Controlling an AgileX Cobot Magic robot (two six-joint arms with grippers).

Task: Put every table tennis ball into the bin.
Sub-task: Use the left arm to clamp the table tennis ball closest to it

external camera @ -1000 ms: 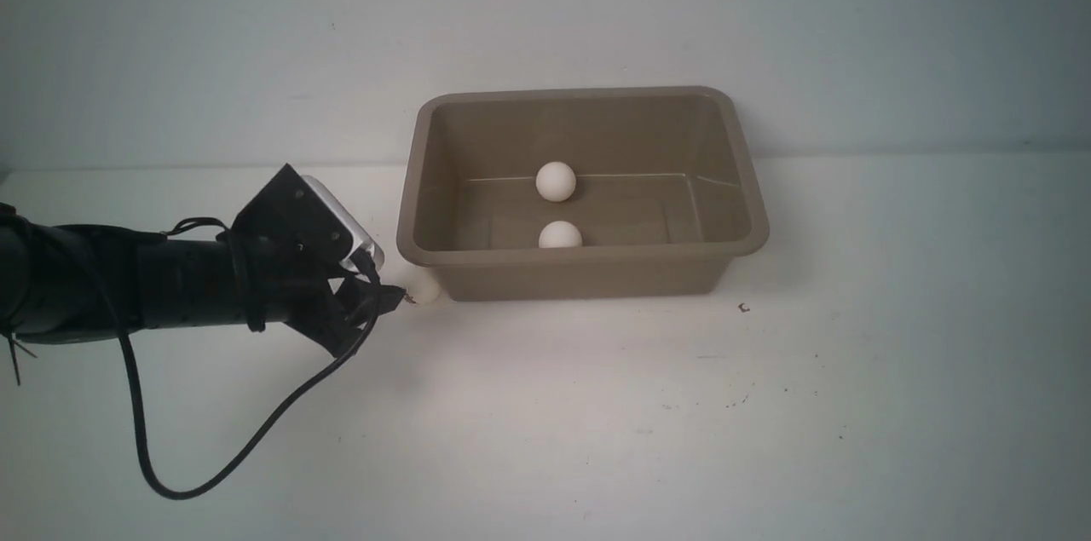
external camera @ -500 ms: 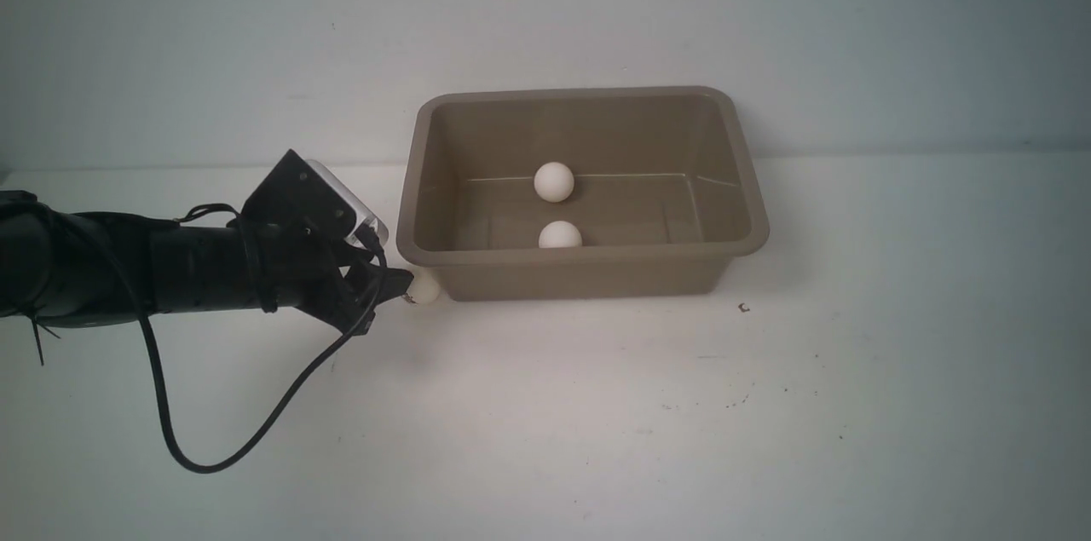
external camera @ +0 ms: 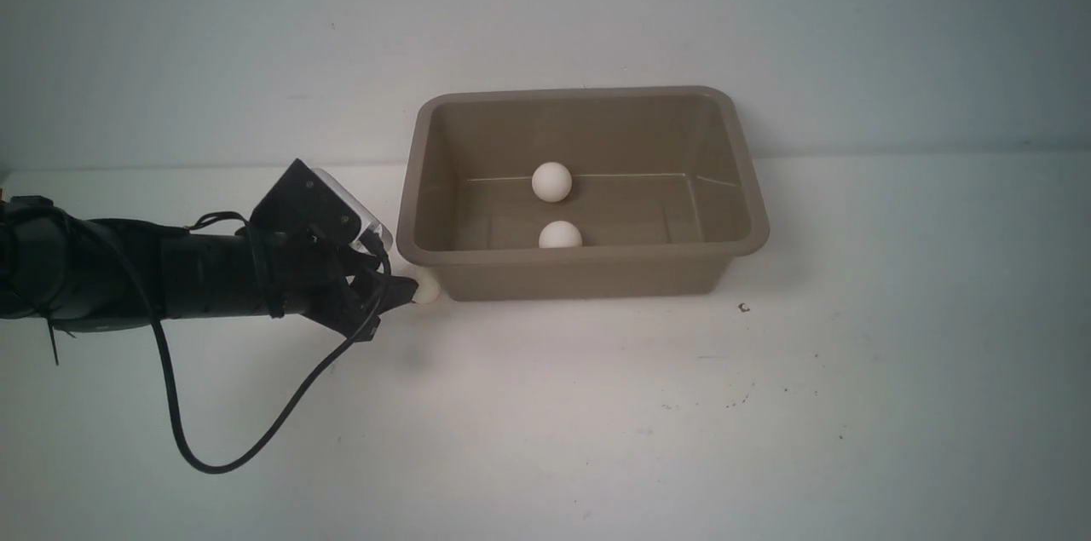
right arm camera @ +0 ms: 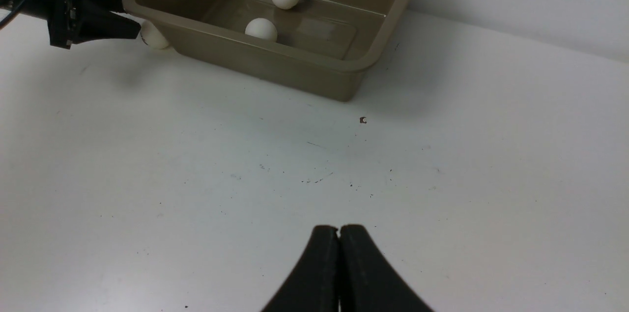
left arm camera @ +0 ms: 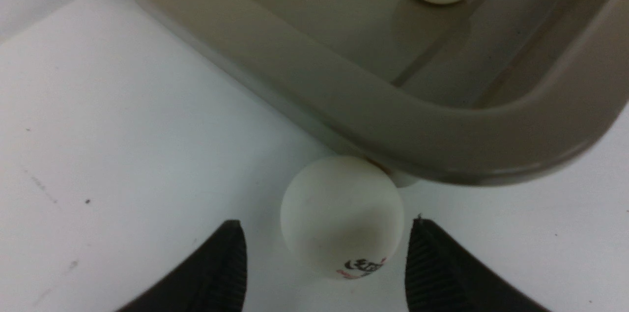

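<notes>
The left pincer (left arm camera: 325, 226) stands released. Its two ribbed black fingers (left arm camera: 216, 272) flank the small matte white ball with a dark printed logo (left arm camera: 341, 213) at lower centre of the left wrist view, with a sliver of white showing on either side (so nothing is gripped yet). That ball lies on the worktop, tucked against the outer corner of the rectangular taupe-brown plastic bin (left arm camera: 344, 120) and partly under its flared rim.

The risks, as I judge them: closing off-centre could squirt the light ball away along the wall, a straight lift could knock it loose against the overhanging rim, and a finger might shove the bin.

Inside the bin, mid-frame in the front view, the farther white ball (external camera: 551, 181) sits above the nearer white ball (external camera: 560, 234). The right pincer (right arm camera: 339, 229) is clenched on nothing, bottom centre of its own view.

The matte white worktop (external camera: 597, 422) carries faint scuffs and dark specks. A plain pale grey wall (external camera: 256, 30) rises behind.
</notes>
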